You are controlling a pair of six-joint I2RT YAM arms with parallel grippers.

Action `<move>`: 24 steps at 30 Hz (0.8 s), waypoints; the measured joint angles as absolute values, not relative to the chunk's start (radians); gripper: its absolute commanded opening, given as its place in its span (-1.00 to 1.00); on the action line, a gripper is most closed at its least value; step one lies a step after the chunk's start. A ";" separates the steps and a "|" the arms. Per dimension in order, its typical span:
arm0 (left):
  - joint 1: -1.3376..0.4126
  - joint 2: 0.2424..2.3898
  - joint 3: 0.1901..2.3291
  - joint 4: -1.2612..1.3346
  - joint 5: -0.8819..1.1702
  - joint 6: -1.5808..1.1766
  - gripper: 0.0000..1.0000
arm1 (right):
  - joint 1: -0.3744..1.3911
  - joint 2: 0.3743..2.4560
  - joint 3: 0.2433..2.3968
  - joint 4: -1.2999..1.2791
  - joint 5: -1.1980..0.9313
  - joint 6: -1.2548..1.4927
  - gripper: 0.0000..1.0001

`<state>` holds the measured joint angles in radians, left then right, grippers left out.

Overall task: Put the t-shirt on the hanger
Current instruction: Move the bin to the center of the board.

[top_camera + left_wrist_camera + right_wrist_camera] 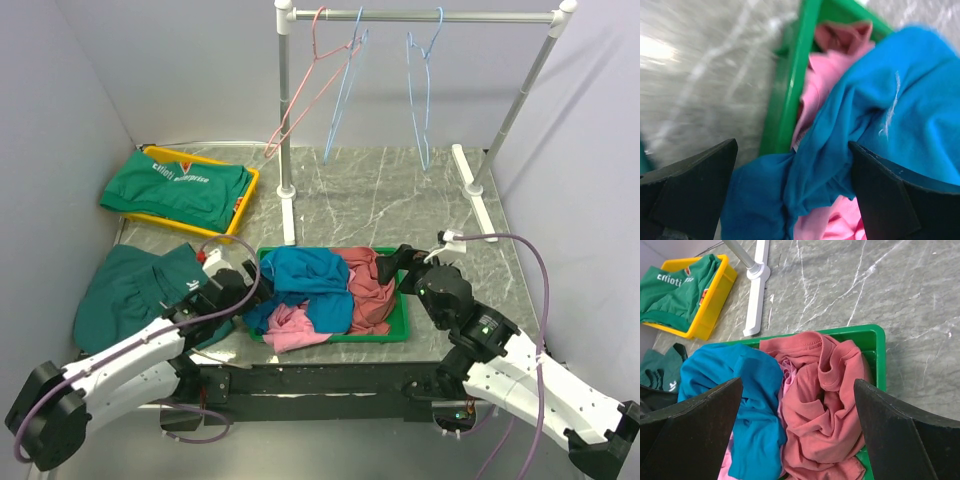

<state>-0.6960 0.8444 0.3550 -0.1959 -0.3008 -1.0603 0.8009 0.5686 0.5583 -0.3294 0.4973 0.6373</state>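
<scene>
Lower centre of frame: t-shirt heaped in green tray; left gripper, right gripper flanked it, spread wide, empty, seemingly for pickup.

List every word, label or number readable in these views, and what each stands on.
"cilioti" or similar, partly folded away and blurred: white lettering on the green garment in the yellow bin.
Small white mark on the dark green cloth: too small to read.
No text shows on the t-shirt or the green tray.
</scene>
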 measured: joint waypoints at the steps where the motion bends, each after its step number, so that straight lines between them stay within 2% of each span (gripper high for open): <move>1: -0.701 0.855 0.327 -0.145 -0.278 -1.064 0.98 | 0.801 0.570 0.559 -0.329 0.494 0.637 1.00; 8: -0.751 0.990 0.271 0.116 -0.199 -1.052 0.84 | 0.801 0.591 0.619 -0.330 0.486 0.631 1.00; 12: -0.788 1.137 0.348 0.179 -0.183 -1.015 0.76 | 0.801 0.591 0.643 -0.331 0.494 0.626 1.00; 24: -0.944 1.544 0.672 0.268 -0.147 -0.958 0.75 | 0.801 0.581 0.724 -0.382 0.591 0.607 1.00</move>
<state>-0.9436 1.5436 0.6724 0.2684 -0.1474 -0.9585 0.8009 0.5808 0.7238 -0.3820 0.5915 0.6071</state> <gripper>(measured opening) 0.881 0.999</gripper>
